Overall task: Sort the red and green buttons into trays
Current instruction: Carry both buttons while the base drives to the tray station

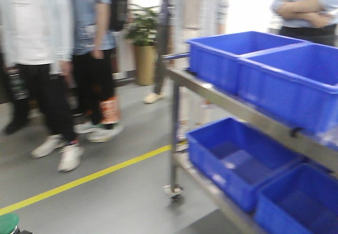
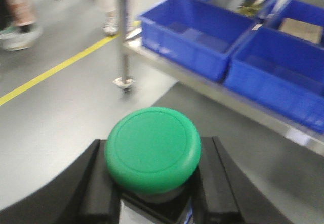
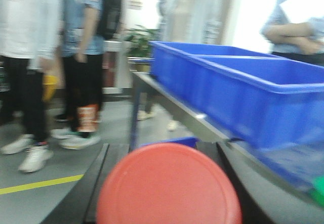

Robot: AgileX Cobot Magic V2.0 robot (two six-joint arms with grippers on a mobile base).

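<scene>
L wrist cam: green button [image 2: 153, 148] sits betw. black fingers [image 2: 93, 188] of L gripper [image 2: 154, 196], jaws narrow, clamped on its body. Red button [image 3: 168, 186] held likewise in R gripper [image 3: 164, 181], cap hiding contact. Blue crates [image 1: 274, 70] on steel rack [image 1: 211, 90] at 1–3 o'clock, near. Bystanders [image 1: 53, 59] at 10 o'clock, beyond yellow floor line [image 1: 84, 178].

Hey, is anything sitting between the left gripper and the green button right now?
Nothing is: the green button sits between the fingers of the left gripper. The red button likewise fills the right gripper. Neither tray is in view, so the way there cannot be judged.
</scene>
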